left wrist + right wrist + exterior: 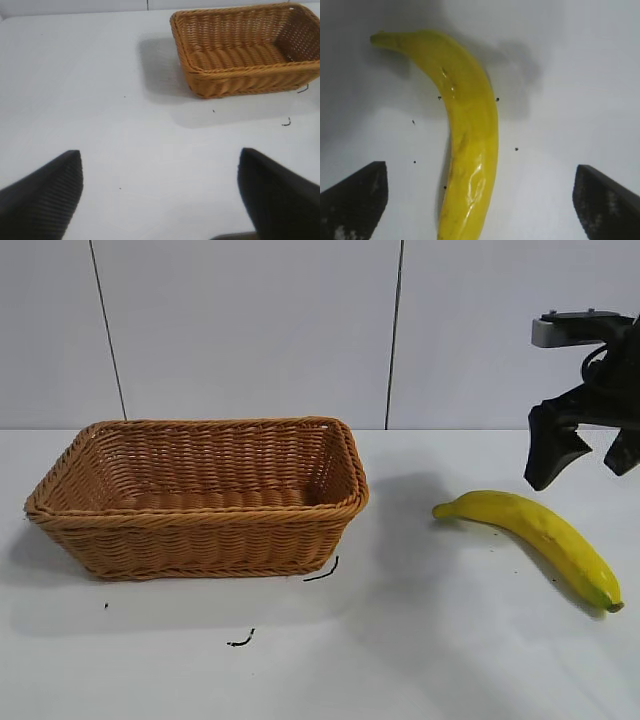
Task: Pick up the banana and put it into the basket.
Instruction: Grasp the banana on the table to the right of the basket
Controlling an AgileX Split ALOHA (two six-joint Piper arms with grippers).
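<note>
The yellow banana lies flat on the white table at the right, its greenish tip toward the front right. My right gripper hangs open just above and behind it, not touching it. In the right wrist view the banana runs lengthwise between the two wide-apart dark fingers, with the right gripper over it. The tan wicker basket stands at the left, nothing in it. My left gripper is open over bare table, with the basket farther off.
Two short dark scraps lie on the table in front of the basket, one by its corner and one nearer the front. A grey panelled wall closes the back. Small dark specks dot the table around the banana.
</note>
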